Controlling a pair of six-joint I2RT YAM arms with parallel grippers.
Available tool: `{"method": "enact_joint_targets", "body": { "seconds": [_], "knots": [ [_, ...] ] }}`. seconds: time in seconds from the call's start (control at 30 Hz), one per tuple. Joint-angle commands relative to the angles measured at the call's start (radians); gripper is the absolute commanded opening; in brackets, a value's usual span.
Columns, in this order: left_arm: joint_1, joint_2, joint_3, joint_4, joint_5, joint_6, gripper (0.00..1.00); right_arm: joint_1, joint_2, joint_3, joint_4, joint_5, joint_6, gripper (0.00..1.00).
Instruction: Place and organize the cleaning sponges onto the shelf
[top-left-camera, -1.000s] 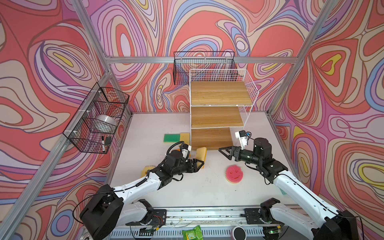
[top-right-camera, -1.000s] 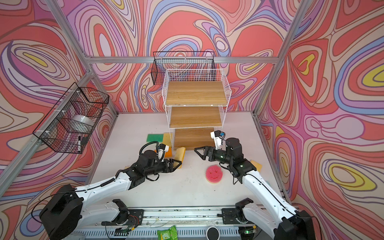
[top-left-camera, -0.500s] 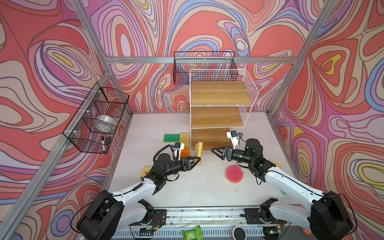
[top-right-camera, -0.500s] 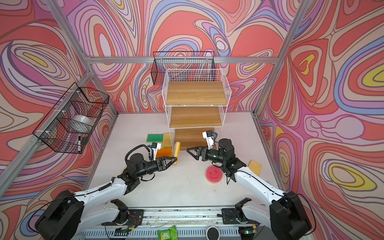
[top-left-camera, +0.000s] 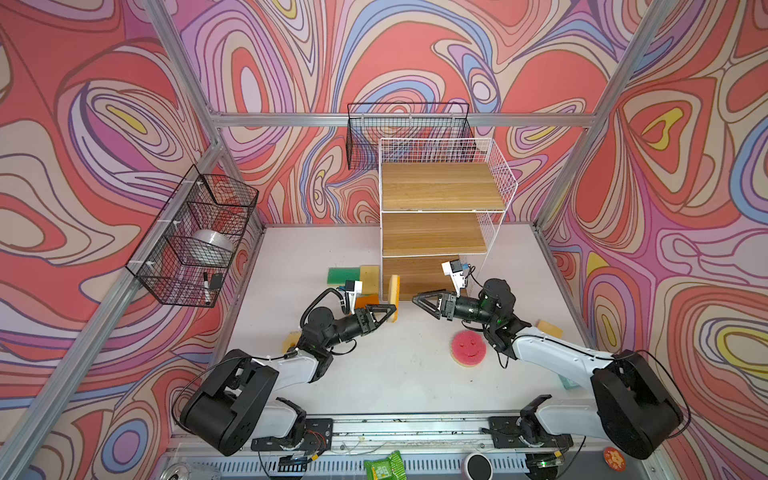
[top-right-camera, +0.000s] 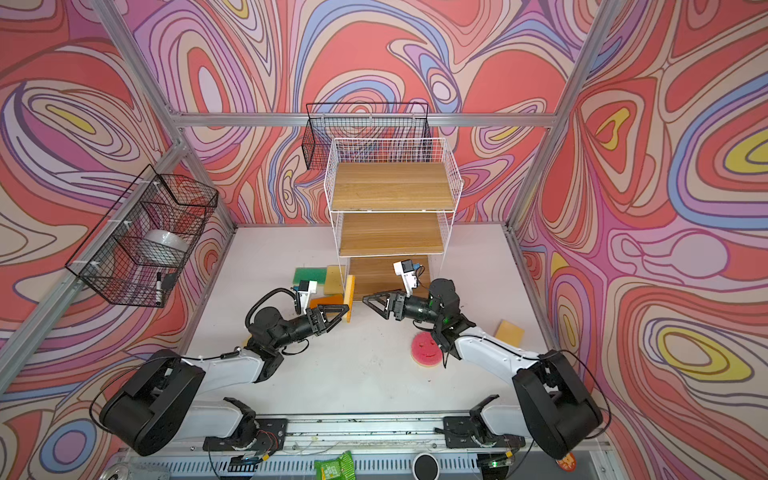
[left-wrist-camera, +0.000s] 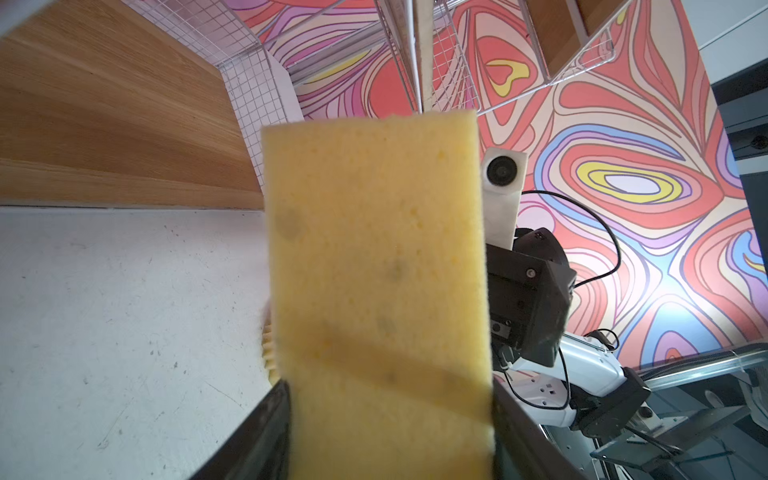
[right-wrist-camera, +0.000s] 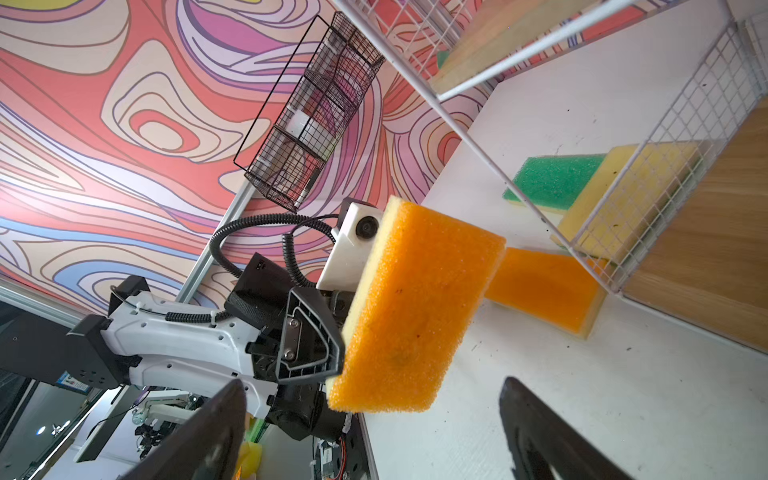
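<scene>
The left end effector is clamped on the low end of an orange-faced yellow sponge, holding it on edge above the table. The sponge hangs just off the 7 o'clock corner of the shelf, well above the bottom board. The right end effector sits at 3 o'clock of the sponge, empty, with its jaws spread wide and aimed at the orange face. They are near it but not touching.

This looks like a hand-over to the arm that has the cleaner line into the shelf. To do it well, the right jaws should come in straight and straddle the free upper part of the sponge, well above the left fingers. They should close until the foam visibly gives, and only then should the left jaws let go. Foam squashes and springs back, so a shallow pinch at the corner would probably let it twist. The white wire post just at 12 o'clock of the sponge is the thing to keep clear of.

All three boards are bare. On the table:
- A green sponge and a yellow sponge lie at 9 o'clock of the shelf.
- An orange sponge lies just in front of them.
- A pink smiley sponge lies at 5 o'clock of the shelf.
</scene>
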Motion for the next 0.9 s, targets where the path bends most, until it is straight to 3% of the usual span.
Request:
{"method": "enact_joint_targets", "body": {
  "seconds": [0.0, 0.47, 0.87],
  "knots": [
    [0.006, -0.018, 0.024, 0.079, 0.032, -0.006, 0.68, 0.01, 0.01, 0.013, 0.003, 0.011, -0.032, 0.98],
    [0.007, -0.083, 0.055, 0.029, 0.049, 0.014, 0.68, 0.054, 0.156, 0.053, 0.234, -0.034, 0.099, 0.98],
    [0.008, -0.007, 0.084, 0.094, 0.062, -0.019, 0.67, 0.064, 0.249, 0.081, 0.371, -0.04, 0.166, 0.98]
  ]
}}
